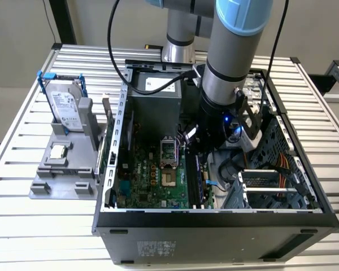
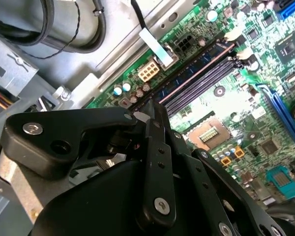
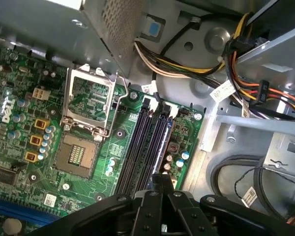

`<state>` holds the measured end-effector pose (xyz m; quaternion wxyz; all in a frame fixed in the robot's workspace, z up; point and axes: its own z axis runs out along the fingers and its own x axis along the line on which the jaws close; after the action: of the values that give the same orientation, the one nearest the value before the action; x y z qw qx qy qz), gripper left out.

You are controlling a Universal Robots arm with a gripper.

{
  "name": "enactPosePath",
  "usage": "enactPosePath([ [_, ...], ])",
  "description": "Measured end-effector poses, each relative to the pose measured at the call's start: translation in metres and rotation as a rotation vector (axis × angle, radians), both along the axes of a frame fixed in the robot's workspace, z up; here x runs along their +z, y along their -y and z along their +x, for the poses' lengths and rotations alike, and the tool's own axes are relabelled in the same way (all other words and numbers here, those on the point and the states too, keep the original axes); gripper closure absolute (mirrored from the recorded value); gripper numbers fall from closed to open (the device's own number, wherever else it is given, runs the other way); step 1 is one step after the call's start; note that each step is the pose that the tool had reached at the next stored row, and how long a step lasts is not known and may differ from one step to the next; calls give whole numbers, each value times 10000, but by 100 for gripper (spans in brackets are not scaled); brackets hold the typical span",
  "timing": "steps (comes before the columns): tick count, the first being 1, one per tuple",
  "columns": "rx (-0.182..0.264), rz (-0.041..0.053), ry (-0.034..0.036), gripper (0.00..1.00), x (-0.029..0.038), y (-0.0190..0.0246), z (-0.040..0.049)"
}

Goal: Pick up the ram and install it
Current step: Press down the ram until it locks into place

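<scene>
The ram, a thin dark blue stick with little chips on it [image 2: 191, 73], stands in the black slot nearest the edge of the green board [image 3: 19, 98], and you can see it in both wrist views [image 3: 163, 142]. The other long black slots [image 3: 137, 152] next to it have nothing in them. My black jaws [image 3: 161, 178] are clenched together, and their tips sit right at the near end of the stick [image 2: 150, 110]. I cannot tell if they pinch it or only push down on it. I think the stick may not be all the way in. If I push on one end only, it could tip and sit crooked. If I push too hard, it could bend the board. The white clips [image 3: 160, 105] at the far end may not snap shut. There is not much room here. The grey metal wall of the computer box [image 3: 211, 147] is just beside the slot, and a bunch of coloured wires [image 3: 187, 66] hangs near the far end. The silver chip frame [image 3: 91, 103] is on the other side. The most open way is straight up. The box [image 1: 214, 226] sits on a ribbed metal worktop [image 1: 22, 226].
</scene>
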<state>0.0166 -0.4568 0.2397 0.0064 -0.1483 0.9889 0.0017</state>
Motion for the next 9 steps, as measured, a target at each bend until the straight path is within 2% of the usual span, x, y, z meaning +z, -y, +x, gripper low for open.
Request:
enactPosePath([
  [9, 803, 0, 0, 100, 0, 0, 0],
])
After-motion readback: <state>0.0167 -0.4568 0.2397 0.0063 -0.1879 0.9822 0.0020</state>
